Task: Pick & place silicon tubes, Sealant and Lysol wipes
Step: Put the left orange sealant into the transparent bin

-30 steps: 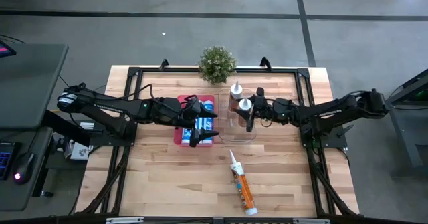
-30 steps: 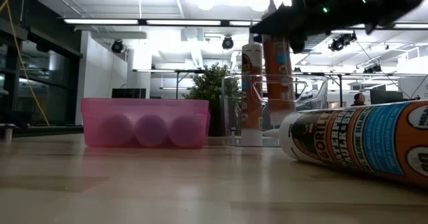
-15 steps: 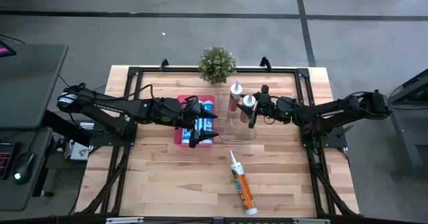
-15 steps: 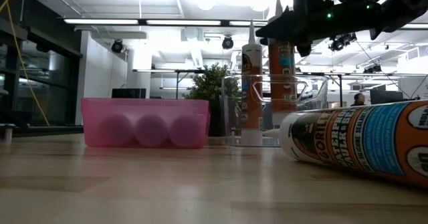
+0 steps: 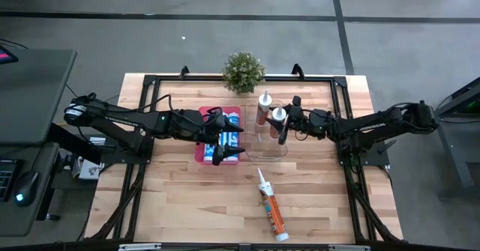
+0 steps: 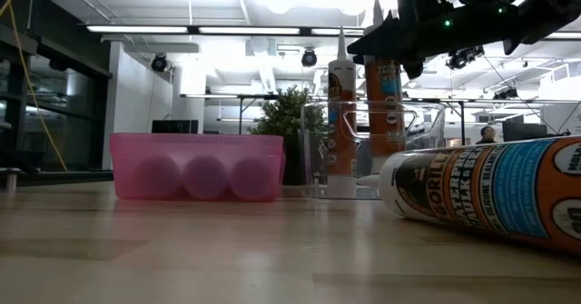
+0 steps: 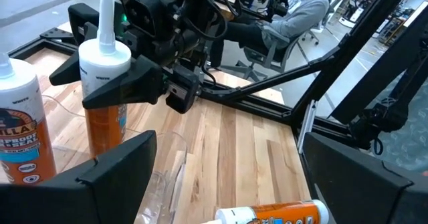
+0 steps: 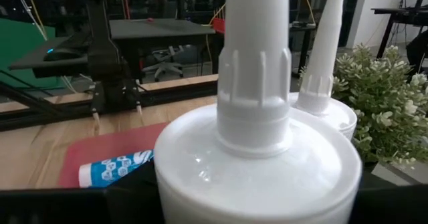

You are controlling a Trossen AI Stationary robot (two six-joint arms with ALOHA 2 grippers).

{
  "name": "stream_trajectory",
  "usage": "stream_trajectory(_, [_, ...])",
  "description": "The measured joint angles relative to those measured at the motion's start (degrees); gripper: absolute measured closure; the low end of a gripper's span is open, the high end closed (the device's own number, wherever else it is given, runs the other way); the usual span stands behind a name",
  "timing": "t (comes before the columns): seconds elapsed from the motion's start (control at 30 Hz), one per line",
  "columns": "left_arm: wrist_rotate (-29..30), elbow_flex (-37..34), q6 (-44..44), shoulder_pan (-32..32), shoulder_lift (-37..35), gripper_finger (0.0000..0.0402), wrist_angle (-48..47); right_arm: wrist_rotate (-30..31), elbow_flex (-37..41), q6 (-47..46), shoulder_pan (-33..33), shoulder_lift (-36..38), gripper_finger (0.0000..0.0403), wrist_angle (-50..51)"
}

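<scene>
Jaws of the right gripper (image 5: 283, 124) stayed clamped on the sealant tube (image 5: 277, 116) — now lowered upright into the clear bin (image 5: 264, 150) — while the left gripper's (image 5: 229, 147) gaped wide.

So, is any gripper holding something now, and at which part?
Yes. The right gripper grips a sealant tube near its top, upright in the clear bin. The left gripper is open and holds nothing.
</scene>
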State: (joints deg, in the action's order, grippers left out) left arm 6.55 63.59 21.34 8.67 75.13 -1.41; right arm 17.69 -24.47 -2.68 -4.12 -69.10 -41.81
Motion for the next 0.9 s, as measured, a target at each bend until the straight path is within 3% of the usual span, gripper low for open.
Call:
stream_trajectory(0.53, [0.1,0.0,-0.2,0.0,0.0,0.0032,0.0,-1.6,0.0,-0.4,0.0,0.0,0.0209,1.1])
stream_trajectory(0.9, [0.2,0.0,-1.4,0.0,0.0,0.0032,0.0,-3.0,0.0,-1.1,0.8,-5.2,0.0209,-2.2])
